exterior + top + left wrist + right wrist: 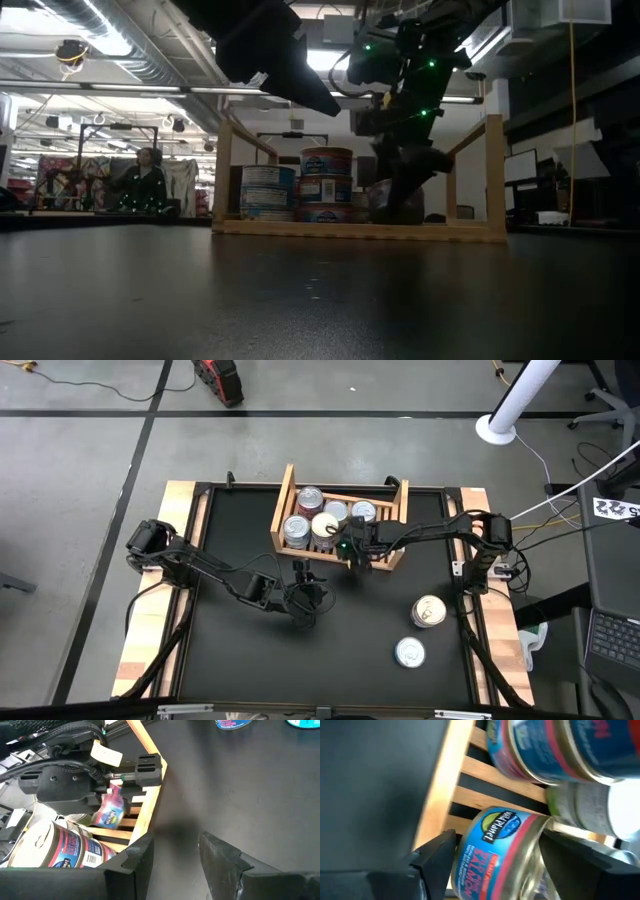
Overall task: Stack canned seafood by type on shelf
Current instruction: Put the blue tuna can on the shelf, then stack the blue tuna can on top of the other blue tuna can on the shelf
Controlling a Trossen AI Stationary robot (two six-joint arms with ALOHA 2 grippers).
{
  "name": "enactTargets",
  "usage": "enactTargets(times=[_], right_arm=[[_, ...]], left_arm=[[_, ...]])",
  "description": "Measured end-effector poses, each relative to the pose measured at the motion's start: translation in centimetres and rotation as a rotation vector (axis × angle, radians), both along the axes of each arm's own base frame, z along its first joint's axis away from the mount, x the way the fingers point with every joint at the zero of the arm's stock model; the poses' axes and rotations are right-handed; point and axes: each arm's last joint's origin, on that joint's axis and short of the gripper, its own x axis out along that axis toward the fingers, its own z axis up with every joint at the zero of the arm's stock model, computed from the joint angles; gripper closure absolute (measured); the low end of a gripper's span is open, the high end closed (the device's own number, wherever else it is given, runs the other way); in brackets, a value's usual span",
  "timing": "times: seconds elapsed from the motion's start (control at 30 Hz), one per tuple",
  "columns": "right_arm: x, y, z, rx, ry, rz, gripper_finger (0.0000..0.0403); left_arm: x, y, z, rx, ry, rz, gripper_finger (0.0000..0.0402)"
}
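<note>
A: Where was the right hand (352,550)?

B: Inside the shelf (286,495), near its front board, clamped on a pink-and-blue tin (497,852) that was tipped on its side, not flat. The other stacked tins (318,520) sat just beside it toward the shelf's back.

A: And the risk?

B: I judged that letting go while it was tilted could have sent the tin rolling on the slats or leaning against the neighbouring stack. The hand was also close to those stacks, so a careless pull-out might have knocked one over.

A: The left hand (303,598)?

B: Fingers apart, holding nothing, hovering over the bench just in front of the shelf. Two tins (428,611) waited toward the bench's front right corner, well apart from it.
</note>
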Motion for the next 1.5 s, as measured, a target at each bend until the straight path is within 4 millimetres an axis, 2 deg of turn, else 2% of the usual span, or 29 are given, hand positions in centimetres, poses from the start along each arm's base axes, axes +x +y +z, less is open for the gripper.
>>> enactTargets(times=[0.2, 0.47, 0.6, 0.73, 0.97, 1.17, 1.37, 1.5], right_arm=[[0.2, 0.2, 0.0, 0.084, -0.028, 0.034, 0.0121], [0.2, 0.3, 0.2, 0.093, -0.037, 0.039, 0.0121], [-0.2, 0.3, 1.4, 0.083, -0.025, 0.025, 0.0121], [-0.4, 0.9, 3.5, 0.095, -0.003, -0.032, 0.0121], [-0.8, 4.9, 7.2, 0.136, 0.081, -0.05, 0.0121], [-2.1, 9.8, 8.6, 0.139, 0.168, -0.015, 0.0121], [-4.8, 14.2, 9.4, 0.135, 0.227, -0.073, 0.0121], [-6.8, 16.7, 10.2, 0.131, 0.201, -0.155, 0.0121]], left_arm=[[0.0, 0.0, 0.0, -0.001, -0.001, 0.001, 0.0251], [0.0, 0.0, 0.0, -0.001, -0.001, 0.001, 0.0251], [0.0, 0.0, 0.0, -0.002, -0.001, 0.001, 0.0251], [0.1, 0.0, 0.1, -0.004, -0.009, 0.001, 0.0251], [0.1, 0.0, 0.1, -0.014, -0.014, -0.007, 0.0251], [0.7, 0.0, 0.3, -0.059, -0.053, -0.08, 0.0251], [2.3, 0.2, 0.7, -0.065, -0.17, -0.193, 0.0251], [3.1, 0.7, 0.6, -0.056, -0.219, -0.226, 0.0251]])
